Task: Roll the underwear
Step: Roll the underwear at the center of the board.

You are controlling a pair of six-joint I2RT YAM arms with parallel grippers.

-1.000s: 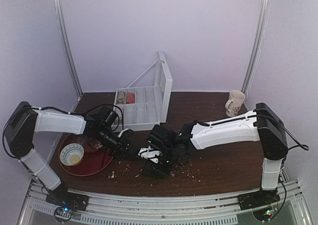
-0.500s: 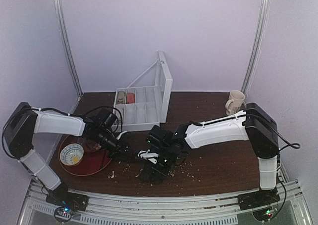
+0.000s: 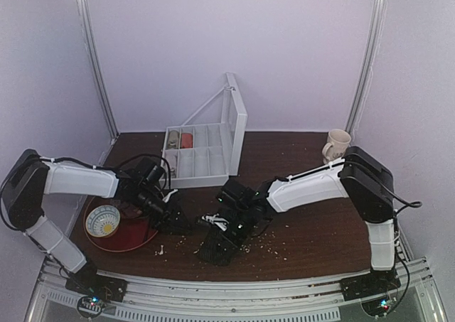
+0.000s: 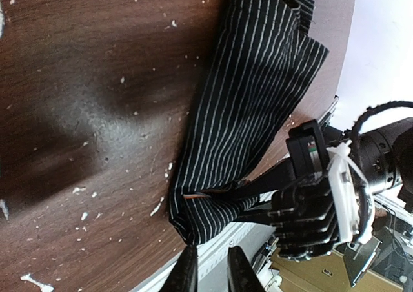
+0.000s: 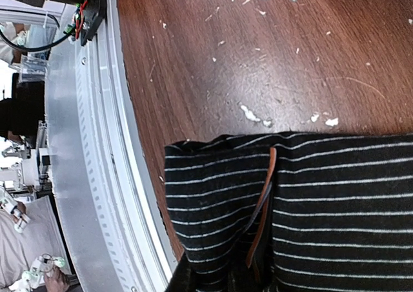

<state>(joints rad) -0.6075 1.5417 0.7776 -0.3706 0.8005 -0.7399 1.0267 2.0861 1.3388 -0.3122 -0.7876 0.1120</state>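
The underwear (image 3: 217, 245) is a black pinstriped bundle near the table's front edge. In the left wrist view it (image 4: 251, 111) lies as a long folded strip. My right gripper (image 3: 226, 226) is shut on its near end, with fabric draped around the fingers. In the right wrist view the underwear (image 5: 335, 202) fills the lower right, and an orange-brown hem edge shows in its fold. The right gripper (image 5: 213, 282) is plainly visible in the left wrist view. My left gripper (image 3: 174, 219) is just left of the garment, slightly open and empty. Its tips (image 4: 210, 269) are apart from the cloth's corner.
A red plate (image 3: 138, 235) with a bowl (image 3: 103, 220) sits at the left. A clear compartment box (image 3: 202, 155) with its lid up stands at the back, and a mug (image 3: 336, 146) at the back right. White crumbs dot the wood. The metal front rail (image 5: 84, 176) is close to the garment.
My right gripper has drawn the underwear left and toward the table's front edge. My left gripper has shifted slightly nearer and stays beside it.
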